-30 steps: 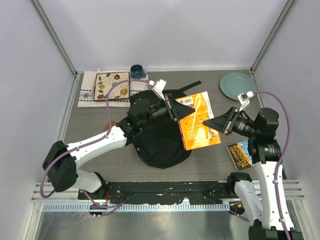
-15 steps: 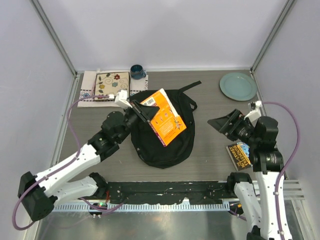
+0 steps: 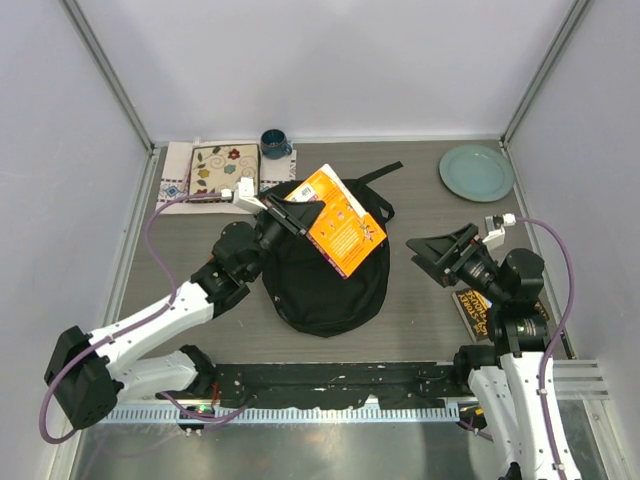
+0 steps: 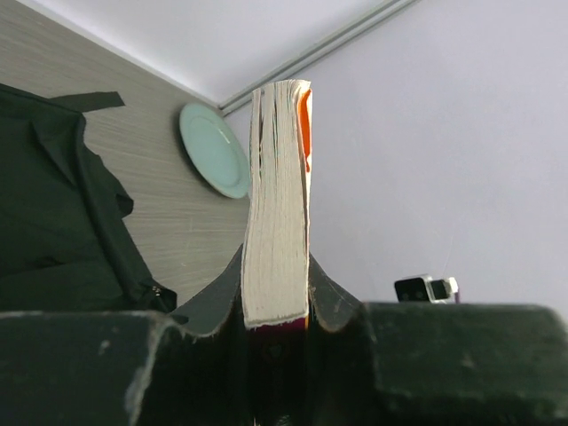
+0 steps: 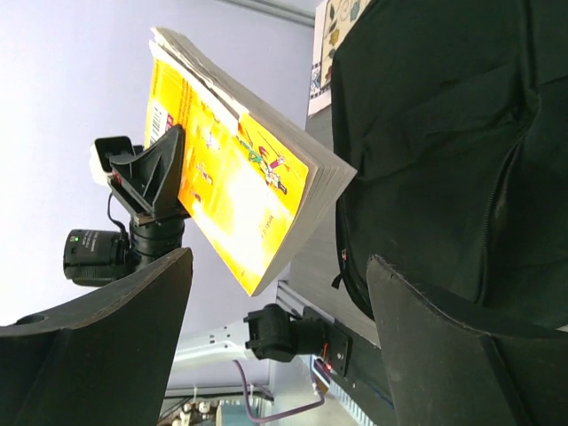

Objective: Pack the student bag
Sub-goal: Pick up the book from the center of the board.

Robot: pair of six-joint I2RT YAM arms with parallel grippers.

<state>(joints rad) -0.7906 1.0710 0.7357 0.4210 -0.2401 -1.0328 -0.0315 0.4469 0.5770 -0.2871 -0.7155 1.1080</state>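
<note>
Left tool [image 3: 283, 215] is clamped on an orange book [image 3: 345, 222], holding it above the student bag [image 3: 320, 290], which lies mid-table [image 3: 420, 200]. Right tool [image 3: 440, 255], off to the bag's right, gapes wide with nothing in it.

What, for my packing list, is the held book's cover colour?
The book is orange; top view shows it best.
</note>
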